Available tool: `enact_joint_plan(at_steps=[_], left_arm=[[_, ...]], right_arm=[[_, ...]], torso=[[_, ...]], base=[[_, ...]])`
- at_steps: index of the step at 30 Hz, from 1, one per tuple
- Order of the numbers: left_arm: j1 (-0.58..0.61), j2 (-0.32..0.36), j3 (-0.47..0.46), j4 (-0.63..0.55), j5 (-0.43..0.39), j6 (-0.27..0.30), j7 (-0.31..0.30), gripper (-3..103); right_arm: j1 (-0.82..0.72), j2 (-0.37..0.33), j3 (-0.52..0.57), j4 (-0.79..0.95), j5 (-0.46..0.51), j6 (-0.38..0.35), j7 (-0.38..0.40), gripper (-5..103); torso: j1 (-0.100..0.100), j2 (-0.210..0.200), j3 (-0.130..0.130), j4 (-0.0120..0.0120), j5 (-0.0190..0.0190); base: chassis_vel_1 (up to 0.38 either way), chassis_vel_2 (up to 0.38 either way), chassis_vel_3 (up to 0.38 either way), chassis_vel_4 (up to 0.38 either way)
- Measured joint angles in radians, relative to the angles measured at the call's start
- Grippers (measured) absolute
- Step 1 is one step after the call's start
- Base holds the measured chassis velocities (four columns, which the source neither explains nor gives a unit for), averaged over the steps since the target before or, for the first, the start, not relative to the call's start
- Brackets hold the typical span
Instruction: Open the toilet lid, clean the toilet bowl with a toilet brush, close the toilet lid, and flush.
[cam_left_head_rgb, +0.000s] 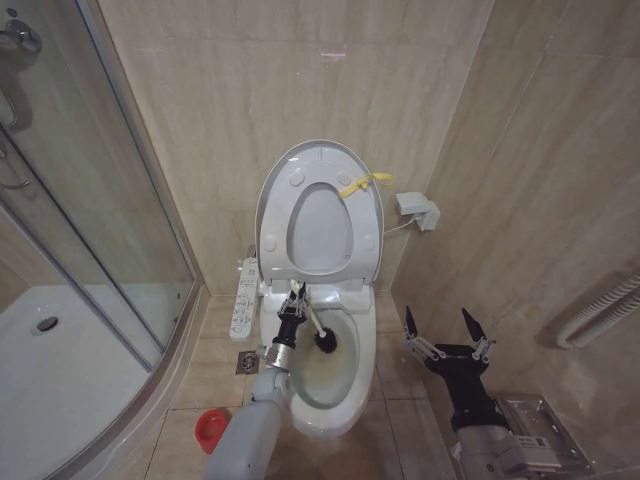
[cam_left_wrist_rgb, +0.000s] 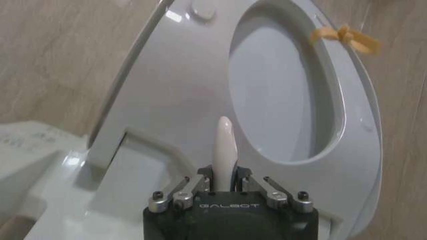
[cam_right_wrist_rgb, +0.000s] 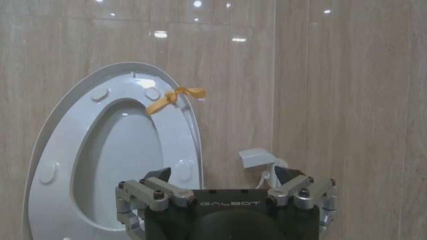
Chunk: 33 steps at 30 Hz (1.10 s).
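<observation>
Head view shows the left gripper (cam_left_head_rgb: 294, 297) pinching the toilet brush (cam_left_head_rgb: 316, 329) inside the toilet bowl (cam_left_head_rgb: 352, 392) for scrubbing; the right gripper (cam_left_head_rgb: 446, 330) waits spread.

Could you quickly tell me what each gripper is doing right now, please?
Left gripper: shut on the toilet brush, over the toilet bowl.
Right gripper: open, holding nothing.

Toilet lid (cam_left_head_rgb: 322, 160) upright behind toilet bowl (cam_left_head_rgb: 340, 385); toilet brush (cam_left_head_rgb: 318, 332) in bowl (holder (cam_left_head_rgb: 210, 430) on floor, left).
</observation>
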Motion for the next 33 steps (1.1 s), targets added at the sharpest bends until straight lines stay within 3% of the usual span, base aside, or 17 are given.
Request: enact_joint_plan(at_steps=[5,7,14,17,20,23,24,26,29,33], left_arm=[[0.021,0.0,0.0,0.004,0.021,0.016,0.014,22],[0.023,0.0,-0.007,0.005,0.078,0.014,0.022,22],[0.032,0.0,0.052,-0.056,-0.158,0.083,0.031,22],[0.035,0.0,0.059,-0.062,-0.175,0.09,0.032,22],[0.033,0.0,0.047,-0.038,-0.128,0.071,0.048,22],[0.016,0.0,-0.021,0.035,0.08,-0.015,0.091,22],[0.016,0.0,-0.021,0.035,0.08,-0.015,0.091,22],[0.011,0.0,-0.044,0.053,0.169,-0.054,0.102,22],[0.01,0.0,-0.038,0.048,0.14,-0.052,0.094,22],[0.0,-0.001,-0.008,0.012,0.002,-0.009,0.064,22]], right_arm=[[0.0,0.0,0.0,0.0,0.0,0.0,0.0,100],[0.0,0.0,0.0,0.0,0.0,0.0,0.0,100],[0.0,0.0,0.0,0.0,0.0,0.0,0.0,100],[0.0,0.0,0.0,0.0,0.0,0.0,0.0,100],[0.0,0.0,0.0,0.0,0.0,0.0,0.0,100],[0.0,0.0,0.0,0.0,0.0,0.0,0.0,100],[0.0,0.0,0.0,0.0,0.0,0.0,0.0,100],[0.0,0.0,0.0,0.0,0.0,0.0,0.0,100],[0.0,0.0,0.0,0.0,0.0,0.0,0.0,100],[0.0,0.0,0.0,0.0,0.0,0.0,0.0,100]], torso=[[0.0,0.0,0.0,0.0,-0.0001],[0.0,0.0,0.0,-0.0002,0.0001],[0.0,0.0,0.0,0.0,0.0002],[0.0,0.0,0.0,-0.0002,0.0001],[0.0,0.0,0.0,-0.0004,0.0],[0.0,0.0,0.0,-0.0001,0.0],[0.0,0.0,0.0,-0.0001,0.0],[0.0,0.0,0.0,0.0002,0.0004],[0.0,0.0,0.0,0.0,0.0],[0.0,0.0,0.0,-0.0006,-0.0003]], base=[[0.0,0.0,0.0,0.0],[0.0,0.0,0.0,0.0],[0.0,0.0,0.0,0.0],[0.0,0.0,0.0,0.0],[0.0,0.0,0.0,0.0],[0.0,0.0,0.0,0.0],[0.0,0.0,0.0,0.0],[0.0,0.0,0.0,0.0],[0.0,0.0,0.0,0.0],[0.0,0.0,0.0,0.0]])
